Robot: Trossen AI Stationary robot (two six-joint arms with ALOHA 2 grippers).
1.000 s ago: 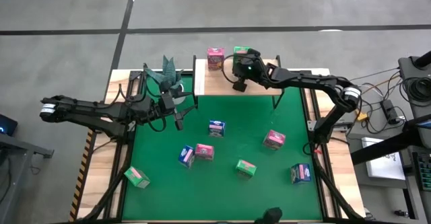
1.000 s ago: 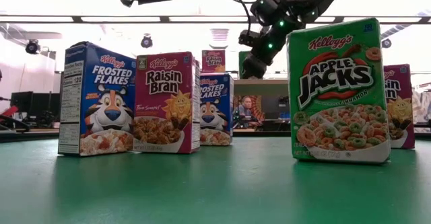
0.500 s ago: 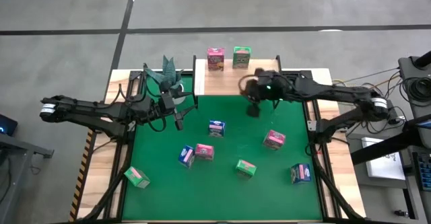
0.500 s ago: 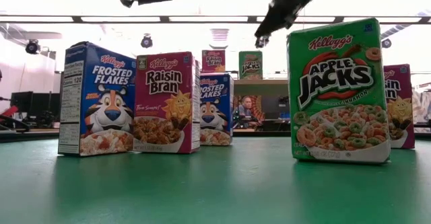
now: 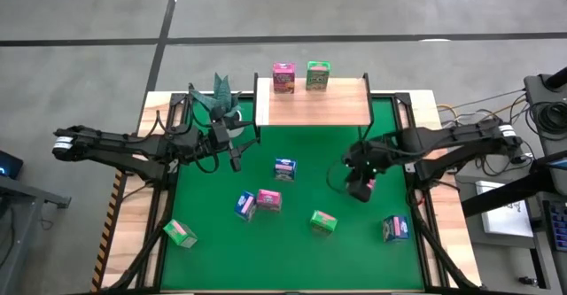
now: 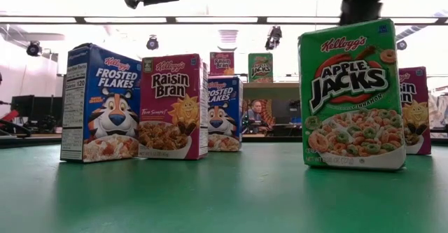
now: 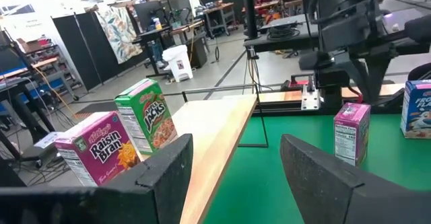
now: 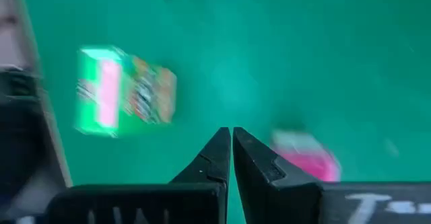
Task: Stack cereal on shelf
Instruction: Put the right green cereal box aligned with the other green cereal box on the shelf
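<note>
The pale wooden shelf [image 5: 314, 104] stands at the mat's far edge. A pink carton [image 5: 283, 76] and a green carton [image 5: 317, 73] stand upright on its far part. Several more cartons stand or lie on the green mat. My right gripper [image 5: 357, 189] is shut and hovers over a pink carton [image 5: 365, 182] on the mat's right half; its wrist view shows this pink carton [image 8: 306, 155] just past the shut gripper [image 8: 231, 131]. My left gripper [image 5: 236, 160] waits open near the shelf's left post, seen as an open gripper [image 7: 236, 157] facing the shelf [image 7: 212, 133].
On the mat are blue cartons [image 5: 284, 168] [image 5: 245, 205] [image 5: 395, 229], a pink carton [image 5: 268, 200] and green cartons [image 5: 322, 221] [image 5: 180, 233]. The shelf's near part is bare board. A teal object [image 5: 220, 96] sits left of the shelf.
My right gripper has left the green carton standing on the shelf beside the pink one. It has swung away from the shelf toward the near edge and somewhat right, ending well above the pink carton on the mat. The left arm has kept still.
</note>
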